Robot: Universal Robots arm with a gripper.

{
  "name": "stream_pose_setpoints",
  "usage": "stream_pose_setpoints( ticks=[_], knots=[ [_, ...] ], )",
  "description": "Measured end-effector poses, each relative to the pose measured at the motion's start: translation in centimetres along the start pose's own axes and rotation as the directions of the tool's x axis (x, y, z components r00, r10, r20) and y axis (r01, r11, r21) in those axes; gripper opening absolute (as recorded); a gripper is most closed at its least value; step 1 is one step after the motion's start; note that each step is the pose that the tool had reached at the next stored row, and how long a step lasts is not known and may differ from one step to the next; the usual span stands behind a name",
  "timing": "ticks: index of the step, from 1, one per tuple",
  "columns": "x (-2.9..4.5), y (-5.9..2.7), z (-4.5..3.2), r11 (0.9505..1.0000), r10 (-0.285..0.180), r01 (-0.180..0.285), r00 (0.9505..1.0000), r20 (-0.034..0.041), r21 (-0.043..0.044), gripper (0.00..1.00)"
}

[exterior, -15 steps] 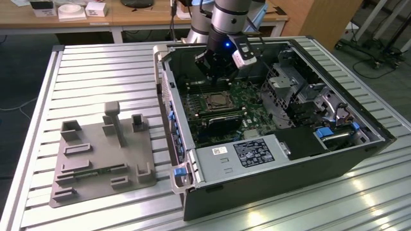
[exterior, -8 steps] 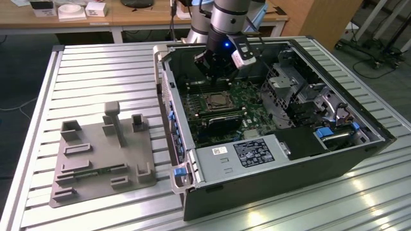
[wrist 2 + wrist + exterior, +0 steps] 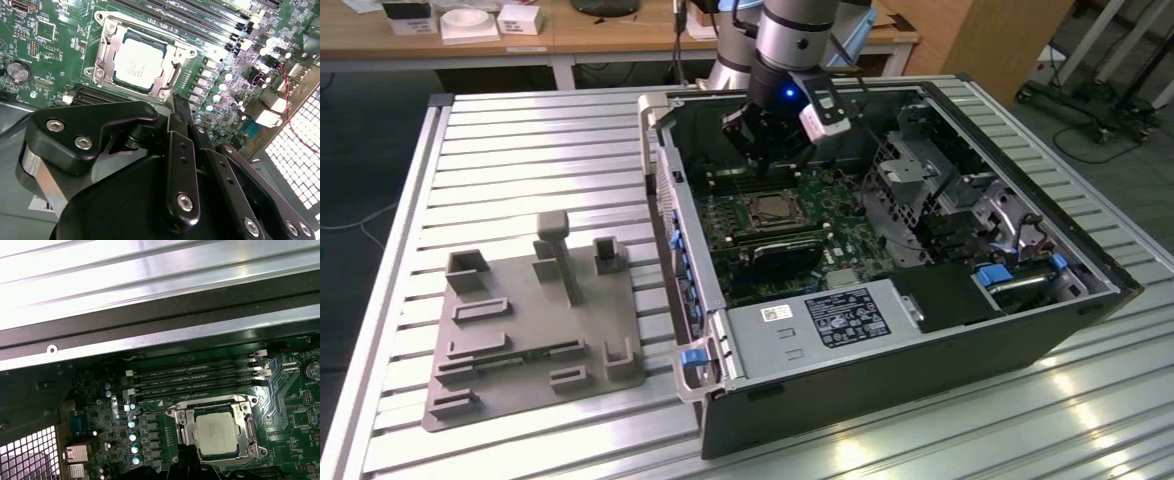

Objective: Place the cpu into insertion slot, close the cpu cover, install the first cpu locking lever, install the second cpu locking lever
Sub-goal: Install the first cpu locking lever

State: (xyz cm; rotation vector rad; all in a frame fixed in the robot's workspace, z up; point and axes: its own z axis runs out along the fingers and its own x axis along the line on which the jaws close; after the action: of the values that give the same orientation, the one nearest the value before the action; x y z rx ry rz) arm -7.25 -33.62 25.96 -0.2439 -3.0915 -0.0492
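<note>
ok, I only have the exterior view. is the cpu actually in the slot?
Observer: Yes. In both wrist views the cpu lies flat, silver top up.
Operator: cover?
Observer: The cpu cover is down. Its metal frame surrounds the chip, which shows through the window.
Operator: and the gripper?
Observer: In the second wrist view the gripper reaches to a corner of the cover. I cannot tell whether it touches.
</note>
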Motion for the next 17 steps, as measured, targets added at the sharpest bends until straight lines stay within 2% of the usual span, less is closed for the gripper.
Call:
stream_pose_setpoints(
  ticks=[11, 14, 15, 17],
  knots=[
    [0.20, -0.04, 0.00, 0.9999, -0.010, 0.010, 0.9999, -0.0004, 0.0006, 0.10],
    [0.20, -0.04, 0.01, 0.9987, -0.051, 0.051, 0.9987, -0.0015, 0.0021, 0.10],
    [0.19, -0.04, 0.02, 0.9963, -0.085, 0.085, 0.9963, -0.0025, 0.0034, 0.10],
    [0.19, -0.04, 0.03, 0.9926, -0.121, 0.121, 0.9926, -0.0038, 0.0050, 0.10]
  ],
)
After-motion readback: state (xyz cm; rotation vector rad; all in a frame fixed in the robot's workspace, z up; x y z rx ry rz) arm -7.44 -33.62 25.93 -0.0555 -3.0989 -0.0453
